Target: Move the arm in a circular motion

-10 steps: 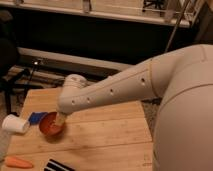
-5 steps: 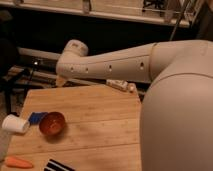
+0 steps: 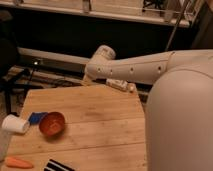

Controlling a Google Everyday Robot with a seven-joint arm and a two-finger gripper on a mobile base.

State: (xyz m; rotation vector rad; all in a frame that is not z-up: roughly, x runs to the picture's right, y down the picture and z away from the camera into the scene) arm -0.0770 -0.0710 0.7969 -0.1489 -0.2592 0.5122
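Observation:
The arm [image 3: 145, 70] is a thick off-white tube with a row of small dark holes. It reaches from the large rounded body at the right [image 3: 180, 120] leftward over the far edge of the wooden table [image 3: 100, 115]. Its rounded capped end [image 3: 104, 54] is at upper centre. The gripper [image 3: 88, 79] hangs just below that end as a small tan shape, at the table's far edge, well away from the objects on the left.
An orange-red bowl [image 3: 52, 123], a blue item [image 3: 36, 118] and a white cup lying on its side [image 3: 14, 124] sit at the table's left. A carrot [image 3: 17, 162] and a striped object [image 3: 57, 166] lie at the front left. A white tube [image 3: 120, 85] lies at the far edge.
The arm's end has risen from just over the bowl and swung to the right and away, now above the table's far edge. The table objects have not moved.

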